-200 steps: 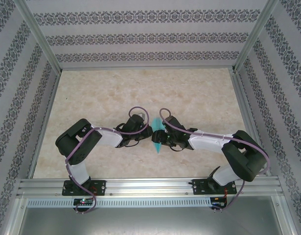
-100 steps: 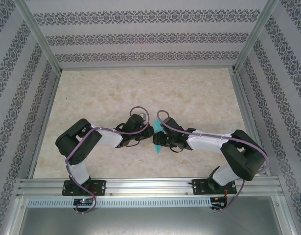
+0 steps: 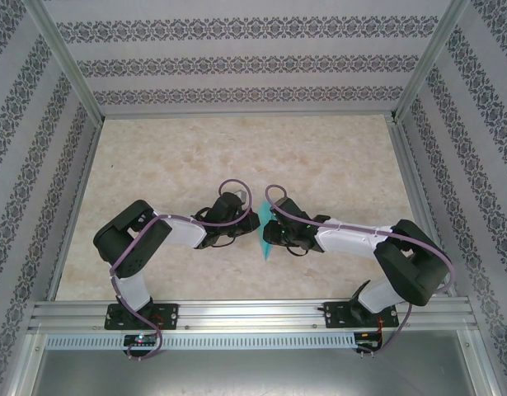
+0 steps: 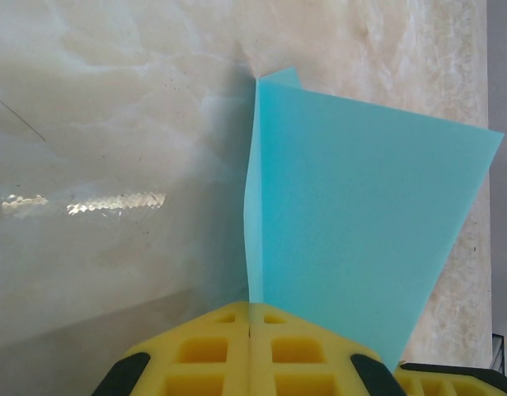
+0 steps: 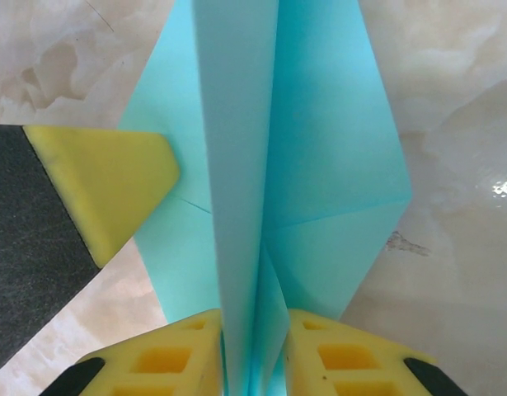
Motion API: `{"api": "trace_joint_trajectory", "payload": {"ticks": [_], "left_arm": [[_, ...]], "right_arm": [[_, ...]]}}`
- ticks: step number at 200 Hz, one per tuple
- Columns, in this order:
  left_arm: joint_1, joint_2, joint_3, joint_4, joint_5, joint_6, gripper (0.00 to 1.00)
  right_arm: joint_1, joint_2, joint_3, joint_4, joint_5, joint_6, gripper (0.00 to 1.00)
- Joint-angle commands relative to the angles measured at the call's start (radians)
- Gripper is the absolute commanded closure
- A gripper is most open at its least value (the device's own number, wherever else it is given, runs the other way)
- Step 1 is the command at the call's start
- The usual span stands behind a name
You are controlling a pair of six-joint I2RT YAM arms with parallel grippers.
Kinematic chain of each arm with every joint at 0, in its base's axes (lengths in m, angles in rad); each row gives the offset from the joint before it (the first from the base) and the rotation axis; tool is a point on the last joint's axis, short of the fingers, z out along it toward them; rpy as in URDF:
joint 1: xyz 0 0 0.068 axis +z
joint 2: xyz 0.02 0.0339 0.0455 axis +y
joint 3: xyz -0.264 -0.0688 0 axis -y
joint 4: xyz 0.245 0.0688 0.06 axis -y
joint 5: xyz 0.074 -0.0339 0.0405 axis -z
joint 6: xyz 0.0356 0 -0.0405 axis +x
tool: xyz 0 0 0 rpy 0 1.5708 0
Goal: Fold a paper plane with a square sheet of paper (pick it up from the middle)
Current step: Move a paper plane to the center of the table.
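The turquoise sheet of paper (image 3: 265,246), creased into a pointed shape, hangs between both grippers over the middle of the table, tip toward the near edge. My left gripper (image 3: 252,224) is shut on one edge of it. In the left wrist view the yellow pads (image 4: 212,346) meet with the paper (image 4: 360,223) fanning out to the right. My right gripper (image 3: 270,232) is part open around the stacked folds; its wrist view has the paper (image 5: 319,165) standing up between the pads, a centre crease running away. The left gripper's fingertip (image 5: 105,177) touches the sheet's left flap.
The marble-patterned table (image 3: 319,157) spreads out behind and beside the arms. Patterned walls and aluminium posts (image 3: 68,62) enclose it. A metal rail (image 3: 253,313) runs along the near edge by the arm bases.
My right gripper has closed partway, staying nearly in place. The left arm has stayed put.
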Motion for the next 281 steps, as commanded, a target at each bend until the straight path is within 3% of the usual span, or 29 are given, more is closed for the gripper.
{"api": "trace_joint_trajectory", "payload": {"ticks": [1,118,171,232,281], "left_arm": [[0.016,0.017,0.003,0.047,0.011,-0.016,1.0],[0.018,0.008,-0.003,0.038,0.002,-0.024,1.0],[0.029,-0.04,-0.003,-0.028,-0.022,-0.01,0.87],[0.044,-0.102,-0.006,-0.128,-0.071,0.02,0.78],[0.069,-0.208,-0.021,-0.281,-0.169,0.044,0.7]], "right_arm": [[0.013,0.007,0.038,-0.007,0.033,0.018,0.76],[0.022,0.092,0.086,-0.043,0.053,0.065,0.75],[0.028,0.09,0.112,-0.092,0.081,0.067,0.78],[0.043,0.123,0.153,-0.139,0.092,0.059,0.67],[0.055,0.15,0.189,-0.194,0.127,0.063,0.69]]}}
